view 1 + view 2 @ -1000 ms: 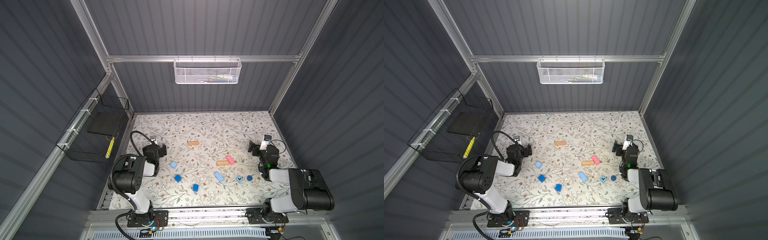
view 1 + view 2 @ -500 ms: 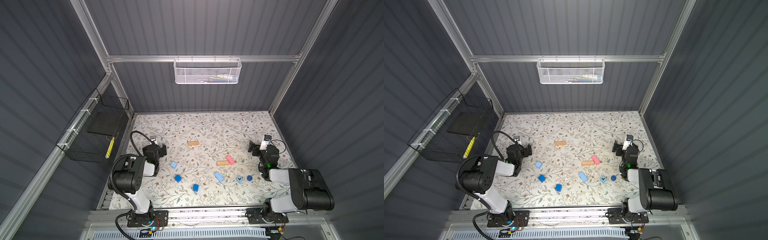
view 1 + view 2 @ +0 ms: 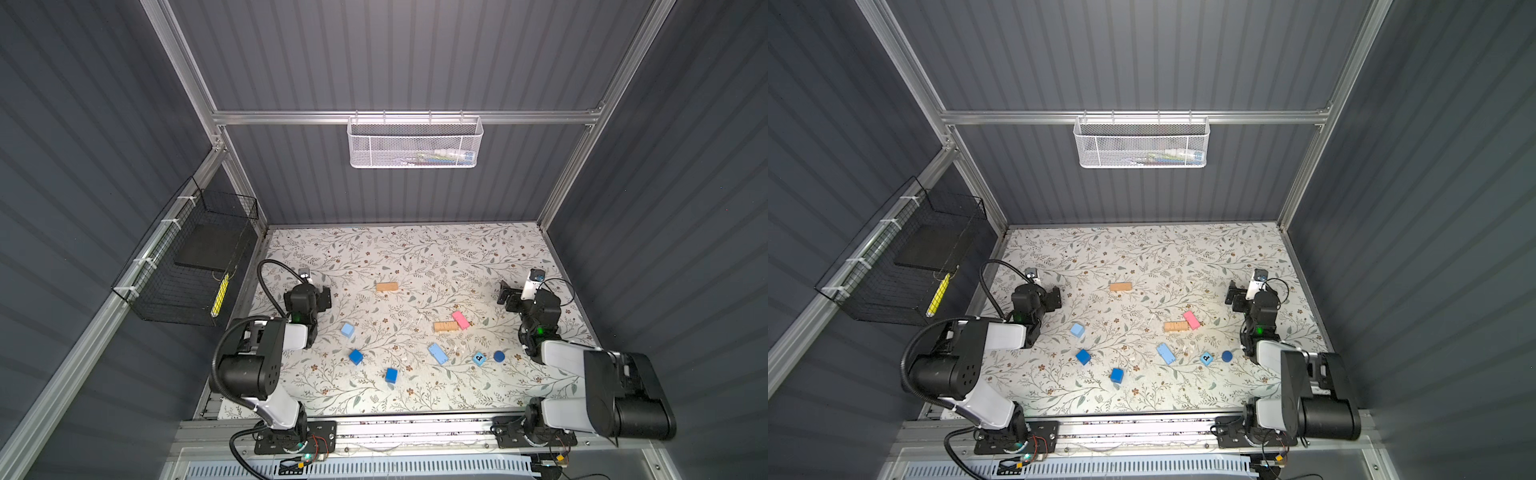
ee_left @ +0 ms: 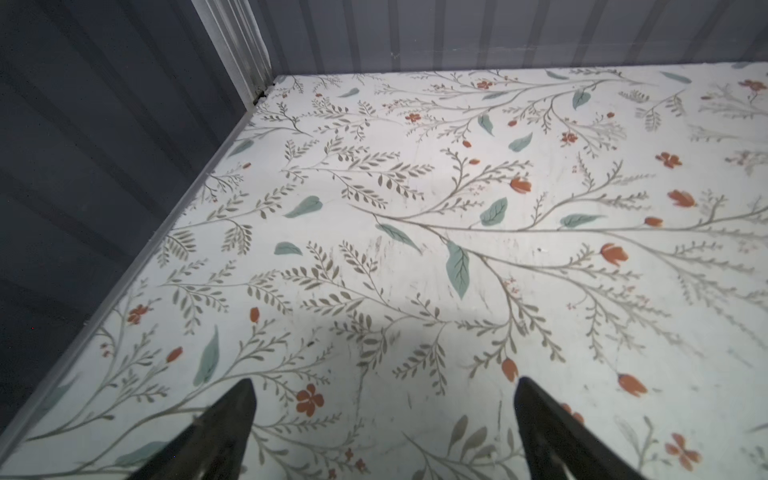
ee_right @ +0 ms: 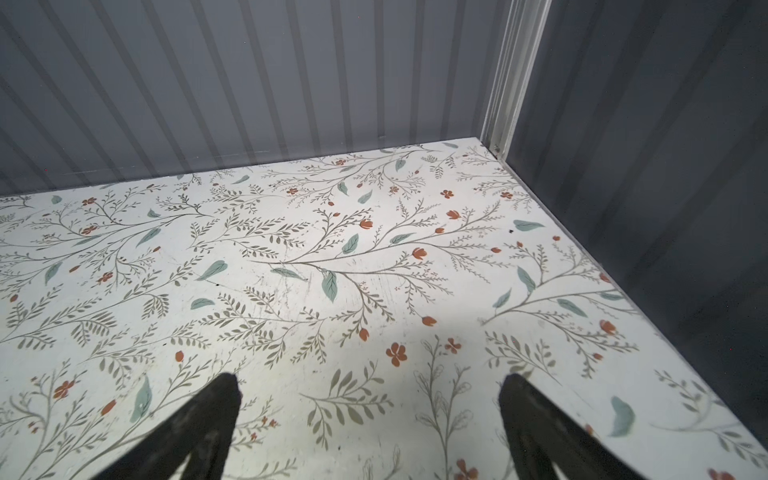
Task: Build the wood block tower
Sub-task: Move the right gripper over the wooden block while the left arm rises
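Observation:
The wood blocks lie loose and flat on the floral mat, none stacked. A tan bar [image 3: 387, 286] lies alone towards the back. Another tan bar [image 3: 445, 326] touches a pink bar [image 3: 460, 320]. A light blue cube [image 3: 347, 330] and two dark blue cubes [image 3: 355, 357] [image 3: 390, 375] sit left of centre. A light blue bar [image 3: 437, 353], a lettered light blue cube [image 3: 478, 358] and a dark blue cylinder [image 3: 499, 355] sit towards the right. My left gripper [image 3: 324, 297] [image 4: 384, 386] is open at the left edge, over bare mat. My right gripper [image 3: 508, 297] [image 5: 370, 382] is open at the right edge, empty.
Dark ribbed walls close the mat [image 3: 415, 257] on three sides. A black wire basket [image 3: 187, 266] hangs on the left wall and a white mesh basket [image 3: 413, 143] on the back rail. Both wrist views show only mat and wall corners.

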`<control>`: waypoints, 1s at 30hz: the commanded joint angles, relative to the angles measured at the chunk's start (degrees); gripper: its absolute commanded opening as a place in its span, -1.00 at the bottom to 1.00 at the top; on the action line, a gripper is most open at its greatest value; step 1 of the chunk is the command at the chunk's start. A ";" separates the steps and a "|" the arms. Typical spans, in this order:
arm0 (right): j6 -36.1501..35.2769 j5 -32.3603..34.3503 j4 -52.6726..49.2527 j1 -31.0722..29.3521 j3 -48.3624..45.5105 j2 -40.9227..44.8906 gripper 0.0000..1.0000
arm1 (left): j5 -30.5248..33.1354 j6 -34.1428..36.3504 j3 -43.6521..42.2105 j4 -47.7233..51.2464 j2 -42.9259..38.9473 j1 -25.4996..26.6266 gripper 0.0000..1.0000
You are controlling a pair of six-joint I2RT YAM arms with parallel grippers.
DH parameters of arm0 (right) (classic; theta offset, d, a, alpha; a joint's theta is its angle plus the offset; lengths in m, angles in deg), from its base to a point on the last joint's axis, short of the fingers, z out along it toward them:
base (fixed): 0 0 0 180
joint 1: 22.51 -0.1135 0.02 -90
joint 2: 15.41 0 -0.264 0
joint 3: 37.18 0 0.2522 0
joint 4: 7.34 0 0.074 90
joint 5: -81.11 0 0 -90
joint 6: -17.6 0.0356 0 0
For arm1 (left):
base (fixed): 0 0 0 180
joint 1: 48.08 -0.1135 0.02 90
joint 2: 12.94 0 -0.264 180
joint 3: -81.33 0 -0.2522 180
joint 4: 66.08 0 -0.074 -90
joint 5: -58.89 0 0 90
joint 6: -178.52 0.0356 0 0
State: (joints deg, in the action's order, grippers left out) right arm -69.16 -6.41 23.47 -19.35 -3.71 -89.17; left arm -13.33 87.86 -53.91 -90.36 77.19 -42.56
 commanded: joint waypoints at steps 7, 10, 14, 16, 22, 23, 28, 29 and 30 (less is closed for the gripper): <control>6.93 3.38 -38.13 -7.57 13.56 14.38 0.89 | -11.17 -5.65 9.82 27.17 -16.94 -0.25 0.82; 8.56 7.01 -45.99 -14.82 16.95 15.43 0.89 | -14.04 -7.53 12.59 33.82 -19.20 0.56 0.78; 15.83 6.35 -55.63 -22.05 22.11 13.66 0.87 | -14.68 -9.73 17.42 43.72 -19.99 3.44 0.74; 18.63 5.98 -58.37 -25.57 23.97 12.04 0.86 | -15.05 -10.35 18.75 46.59 -20.16 5.72 0.74; 27.10 6.44 -66.34 -35.01 30.01 1.40 0.85 | -15.61 -15.04 20.85 50.72 -18.68 11.52 0.74; 27.96 6.54 -68.55 -36.52 31.26 -0.95 0.85 | -16.39 -16.79 20.82 50.73 -18.43 11.62 0.74; 30.76 8.43 -73.83 -41.61 35.69 -10.17 0.85 | -19.98 -19.13 19.58 50.39 -18.14 12.06 0.74; 31.57 7.98 -73.75 -42.01 35.76 -11.20 0.85 | -20.04 -19.03 19.39 50.50 -18.30 12.06 0.74; 32.63 7.38 -73.60 -42.17 35.84 -11.99 0.85 | -20.07 -18.94 19.28 50.69 -18.47 12.13 0.75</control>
State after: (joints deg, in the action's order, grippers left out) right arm -40.83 0.15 -45.33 -60.81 30.69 -99.64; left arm -31.25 70.90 -34.98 -41.45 58.92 -30.73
